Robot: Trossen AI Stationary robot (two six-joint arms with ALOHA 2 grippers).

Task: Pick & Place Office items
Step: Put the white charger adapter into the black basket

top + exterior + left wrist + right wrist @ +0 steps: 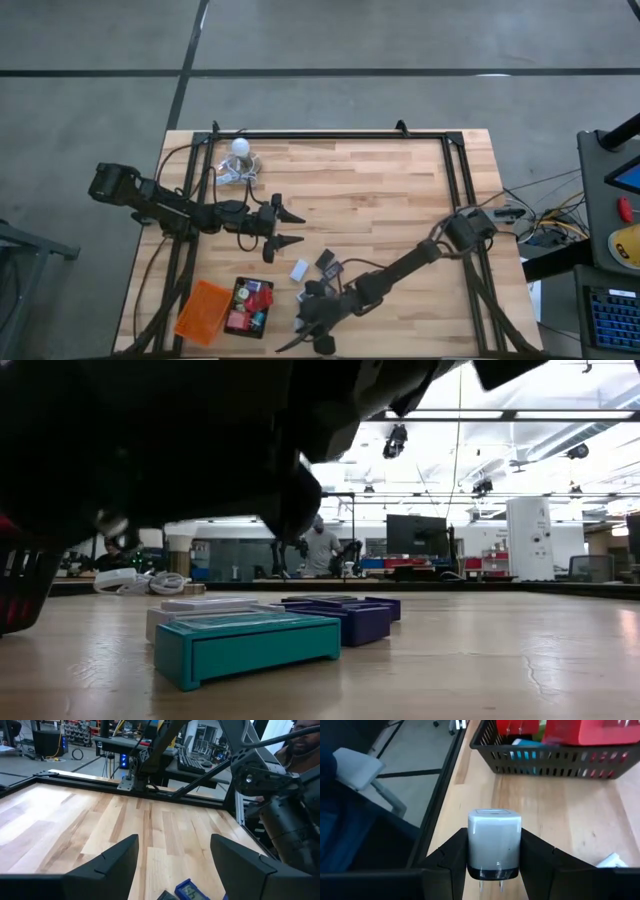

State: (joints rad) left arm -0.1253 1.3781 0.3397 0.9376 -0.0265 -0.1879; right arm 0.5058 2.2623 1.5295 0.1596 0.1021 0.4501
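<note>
My right gripper is shut on a small white blocky item near the table's front edge, just right of the black tray. The tray holds red and teal pieces. More office items lie on the wood beside it: a white one and dark ones. In the low view they show as a teal piece, a purple one and a white one. My left gripper waits open at the table's middle left, with nothing between its fingers. My right gripper pinches the white item by two opposite sides between its two fingers. The fingers slant downward, pointing toward the black tray. The item's metal prongs point back toward the wrist, and its rounded end faces the tray. It looks clear of the table.
An orange tray lies left of the black one. A white round bulb with a coiled cord sits at the far left. A black frame rail runs round the table. Bare wood lies in the middle and far right.
</note>
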